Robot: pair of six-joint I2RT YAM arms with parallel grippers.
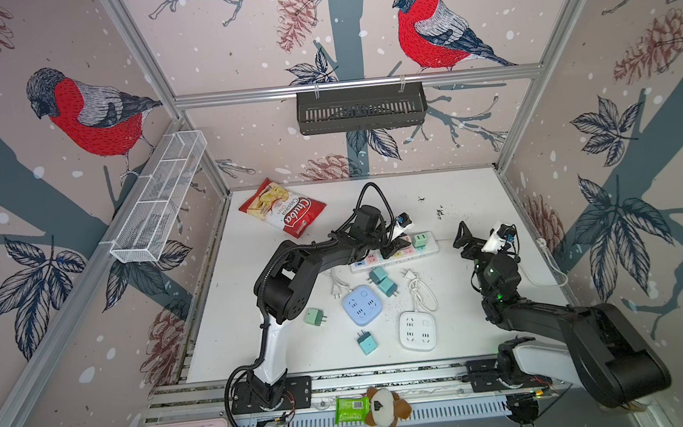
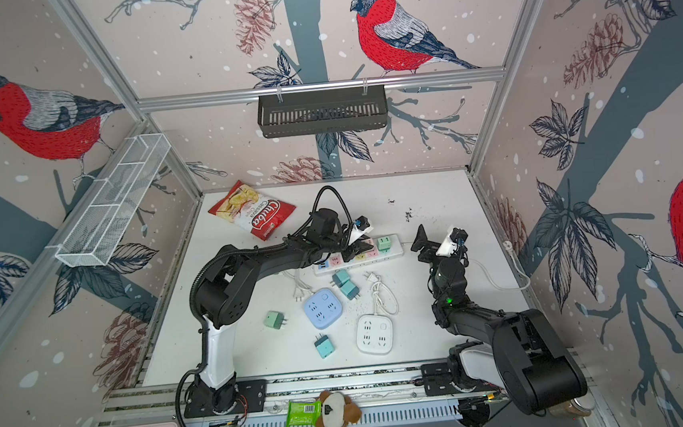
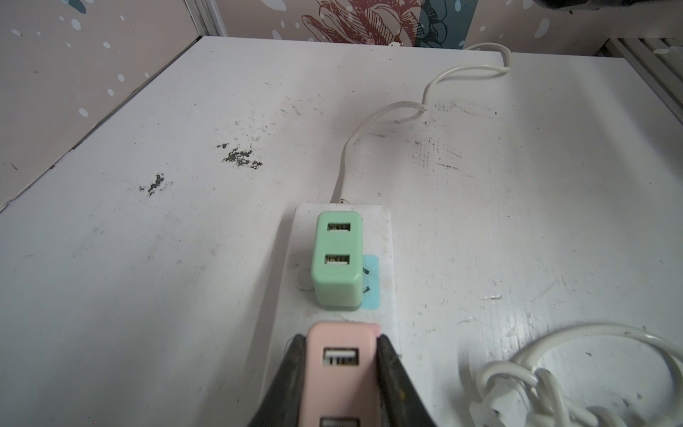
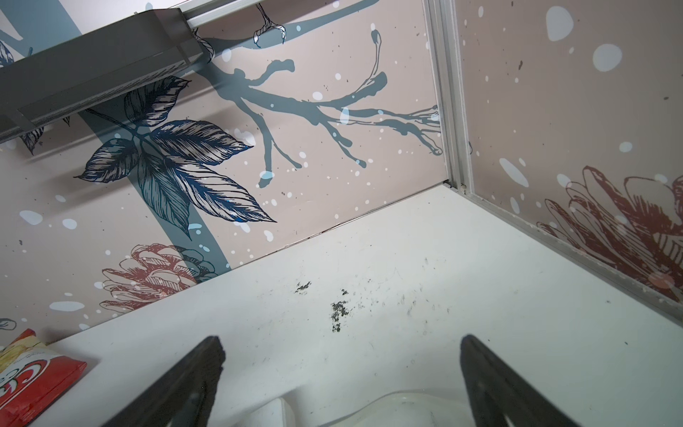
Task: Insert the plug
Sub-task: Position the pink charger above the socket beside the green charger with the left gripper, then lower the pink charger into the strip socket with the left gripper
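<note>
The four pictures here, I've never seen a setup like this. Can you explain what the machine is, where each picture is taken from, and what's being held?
Two black robot arms stand at a white table. Two pictures look down from overhead; two come from cameras on the arms' wrists. The left gripper pinches a pink plug at a white power strip, where a green plug already sits. The right gripper hangs open, empty. Loose plugs, square socket blocks and a chip bag lie nearby.

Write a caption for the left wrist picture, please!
Left gripper clamps a pink plug at the white power strip, beside a plugged-in green plug.
</note>
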